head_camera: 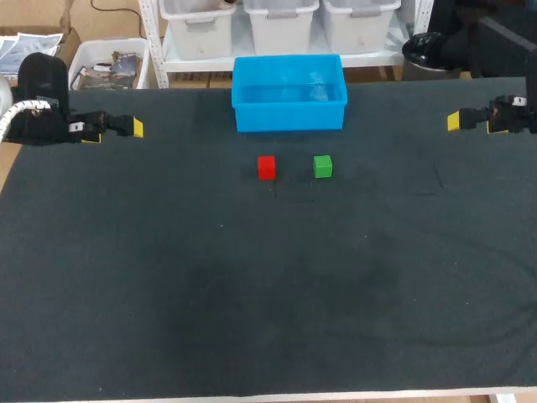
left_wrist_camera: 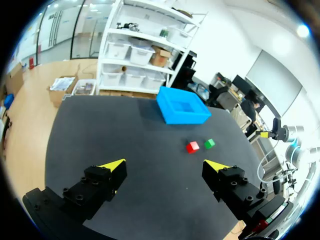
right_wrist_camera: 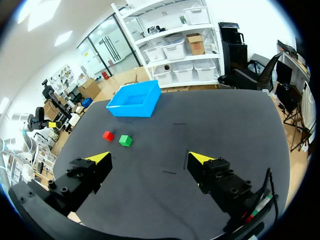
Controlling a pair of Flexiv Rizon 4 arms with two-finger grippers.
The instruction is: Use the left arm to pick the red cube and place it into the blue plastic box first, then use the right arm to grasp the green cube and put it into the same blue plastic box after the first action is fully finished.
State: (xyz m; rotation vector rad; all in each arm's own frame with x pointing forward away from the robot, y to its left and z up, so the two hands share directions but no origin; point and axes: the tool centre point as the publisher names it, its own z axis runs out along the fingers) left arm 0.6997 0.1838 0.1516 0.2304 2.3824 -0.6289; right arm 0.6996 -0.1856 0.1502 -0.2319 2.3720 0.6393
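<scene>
Blue box (head_camera: 289,117) lying crosswise, red cube (head_camera: 266,167) beside green cube (head_camera: 323,166), left hand (left_wrist_camera: 165,165), right hand (right_wrist_camera: 150,158) spread

The red cube (head_camera: 266,167) and green cube (head_camera: 323,166) stand just before the blue box (head_camera: 289,124), a gap between them. Bare table (head_camera: 168,252) spreads on both sides of the open-topped box.

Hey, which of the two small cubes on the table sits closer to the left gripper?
The small red cube; it lies toward the left gripper, with the small green cube beside it on the far side.
</scene>
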